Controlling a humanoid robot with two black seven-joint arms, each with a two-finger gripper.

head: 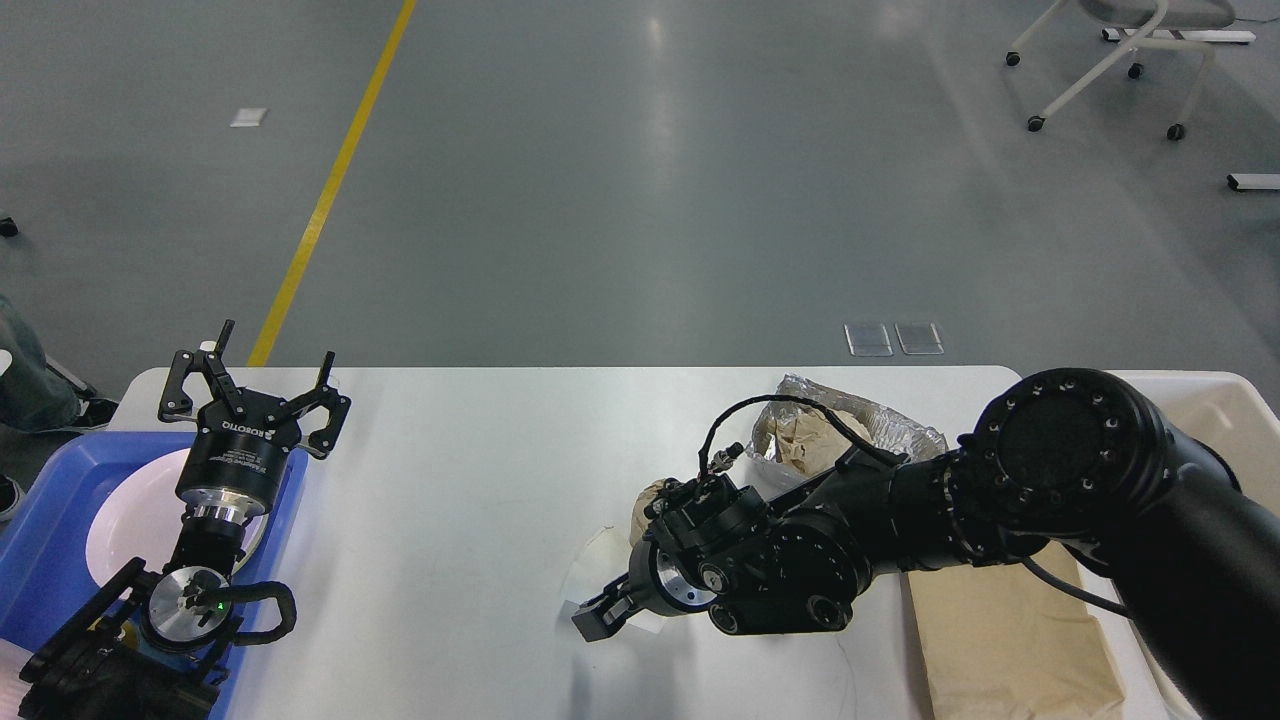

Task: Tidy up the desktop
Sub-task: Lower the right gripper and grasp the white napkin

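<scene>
The white desktop (450,520) spans the view. My left gripper (272,350) is open and empty, pointing up above the right edge of a blue tray (45,530). My right gripper (600,618) points down-left, low over the table's middle, at a thin clear plastic piece (592,565). Its fingers are dark, and I cannot tell whether they grip it. A crumpled brown paper ball (645,505) lies just behind the right wrist. An open foil wrapper with brown paper inside (820,435) lies further back.
A white plate (130,510) lies in the blue tray. A flat brown paper bag (1010,640) lies under my right forearm. A cream bin (1225,410) stands at the right edge. An office chair (1120,50) stands on the floor beyond.
</scene>
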